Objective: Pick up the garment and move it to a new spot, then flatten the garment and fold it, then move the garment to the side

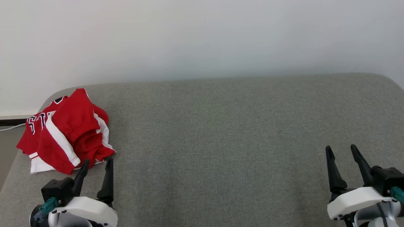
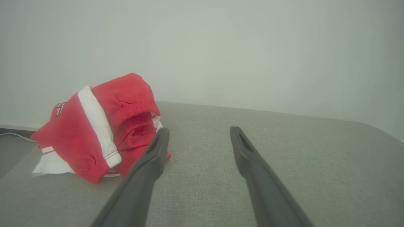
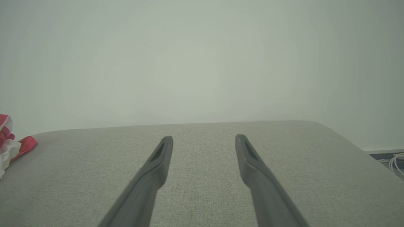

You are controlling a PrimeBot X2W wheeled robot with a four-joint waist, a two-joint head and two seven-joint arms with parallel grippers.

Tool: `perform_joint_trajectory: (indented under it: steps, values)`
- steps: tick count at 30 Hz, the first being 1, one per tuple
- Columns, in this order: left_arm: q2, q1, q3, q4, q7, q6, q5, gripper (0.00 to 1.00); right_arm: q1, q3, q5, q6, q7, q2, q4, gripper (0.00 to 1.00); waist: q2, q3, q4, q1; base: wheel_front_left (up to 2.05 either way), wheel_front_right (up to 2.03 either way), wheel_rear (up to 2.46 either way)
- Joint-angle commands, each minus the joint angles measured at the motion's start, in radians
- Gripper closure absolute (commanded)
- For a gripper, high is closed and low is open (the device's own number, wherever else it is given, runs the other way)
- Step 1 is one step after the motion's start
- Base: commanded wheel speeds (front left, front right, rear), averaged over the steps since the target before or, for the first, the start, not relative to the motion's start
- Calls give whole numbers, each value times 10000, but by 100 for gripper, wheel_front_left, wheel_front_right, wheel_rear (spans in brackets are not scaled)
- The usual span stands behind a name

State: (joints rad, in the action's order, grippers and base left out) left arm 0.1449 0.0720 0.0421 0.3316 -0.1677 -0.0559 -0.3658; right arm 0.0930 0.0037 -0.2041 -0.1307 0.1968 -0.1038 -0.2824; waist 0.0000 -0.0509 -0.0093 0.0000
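Head view: a grey fabric surface (image 1: 221, 142) with rounded far corners stands against a plain pale wall (image 1: 202, 37). The garment (image 1: 72, 132), red with white bands and dark lettering, lies crumpled in a heap at the far left corner of the surface. One white part spreads out flat beneath its near left side.

The left gripper (image 1: 98, 160) rests at the near left edge, fingers pointing toward the far edge, jaws spread wide and holding nothing. Its tips lie just beside the near hem of the garment; whether the outer finger touches the cloth cannot be told. The right gripper (image 1: 341, 147) rests at the near right edge, well apart from the garment, jaws likewise spread wide and empty. The middle of the surface lies between the two grippers.

A thin white cable (image 1: 9, 127) runs along the floor beyond the left edge.

Left wrist view: the heap sits left of the two fingers, a gathered red band uppermost and a white band crossing its front.

Right wrist view: both fingers lie low over bare fabric, and a red and white scrap of the garment shows at the far left.
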Motion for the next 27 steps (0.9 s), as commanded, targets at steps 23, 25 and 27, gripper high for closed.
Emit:
perform_joint_trajectory:
  steps: [23, 25, 27]
  values:
    - [200, 680, -409, 17, -114, 72, 942, 0, 162, 100, 1124, 0, 649, -2, 63, 0, 0, -69, -9, 0, 0, 0, 0]
    - [198, 687, -402, 23, -115, 101, 922, 0, 167, 123, 1106, 0, 649, 1, 58, 0, 0, -69, 0, 0, 0, 0, 0]
    - [206, 687, -379, 32, -125, 131, 931, 0, 172, 171, 1077, 0, 649, 1, 48, 0, 0, -74, 19, 0, 0, 0, 0]
